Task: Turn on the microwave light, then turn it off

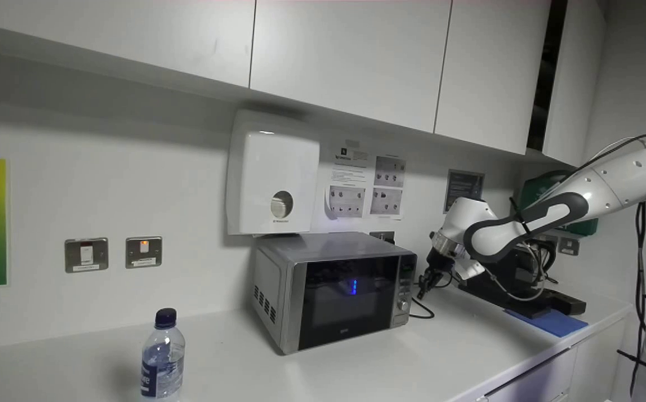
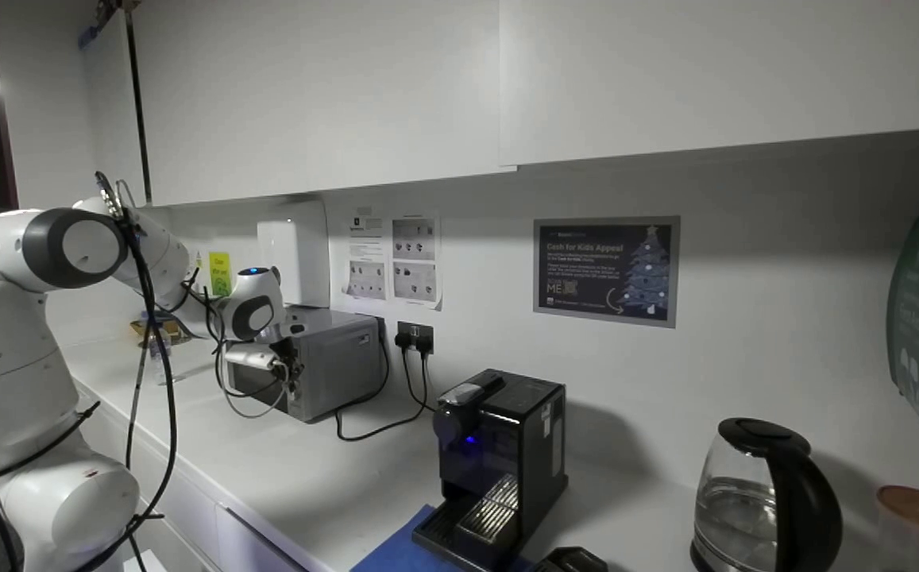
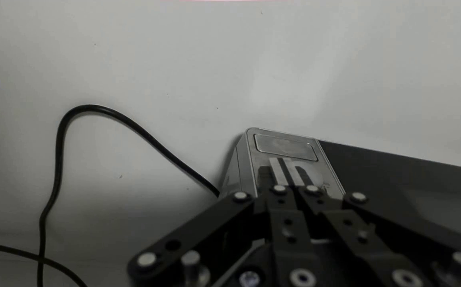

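The silver-grey microwave [image 1: 328, 312] stands on the counter with its dark glass door shut, and it shows side-on in an exterior view [image 2: 340, 361]. A small blue glow shows on the door glass; I cannot tell if it is a reflection. The control strip has a round knob [image 1: 403, 305] and a large rectangular button [image 3: 286, 146] at its bottom. My gripper [image 3: 285, 169] is shut, with nothing seen between its fingers. Its tips appear over the strip just above the button, partly hiding the knob; contact cannot be told. The gripper [image 1: 422, 289] is at the microwave's right side.
A black cable [image 3: 146, 135] lies on the counter beside the microwave. A white dispenser [image 1: 272, 178] hangs above it and a water bottle [image 1: 163, 357] stands to its left. A black coffee machine [image 2: 503, 453] and a kettle [image 2: 761, 492] stand further along. Cupboards [image 1: 345, 61] overhang.
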Available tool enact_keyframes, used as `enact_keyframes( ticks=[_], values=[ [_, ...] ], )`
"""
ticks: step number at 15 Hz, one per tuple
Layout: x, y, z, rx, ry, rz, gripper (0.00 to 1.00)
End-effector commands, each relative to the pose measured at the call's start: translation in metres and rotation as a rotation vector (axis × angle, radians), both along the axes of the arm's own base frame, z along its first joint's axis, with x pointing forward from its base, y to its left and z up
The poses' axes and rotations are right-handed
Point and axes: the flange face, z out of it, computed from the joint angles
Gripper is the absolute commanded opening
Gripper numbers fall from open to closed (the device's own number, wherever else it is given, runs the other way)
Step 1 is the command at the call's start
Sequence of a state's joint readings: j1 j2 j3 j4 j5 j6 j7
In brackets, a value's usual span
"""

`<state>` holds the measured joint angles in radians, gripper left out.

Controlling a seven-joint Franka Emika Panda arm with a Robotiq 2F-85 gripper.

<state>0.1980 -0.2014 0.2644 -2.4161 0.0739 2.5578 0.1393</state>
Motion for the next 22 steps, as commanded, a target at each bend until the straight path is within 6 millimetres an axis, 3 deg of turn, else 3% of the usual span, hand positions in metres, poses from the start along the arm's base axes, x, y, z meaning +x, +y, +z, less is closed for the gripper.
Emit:
enact_keyframes(
  ticks=[1,22],
  values=[
    [0.007,0.006,-0.005,0.021,-0.023,-0.006,0.0],
    [0.012,0.019,-0.001,0.005,-0.139,0.004,0.0]
  ],
)
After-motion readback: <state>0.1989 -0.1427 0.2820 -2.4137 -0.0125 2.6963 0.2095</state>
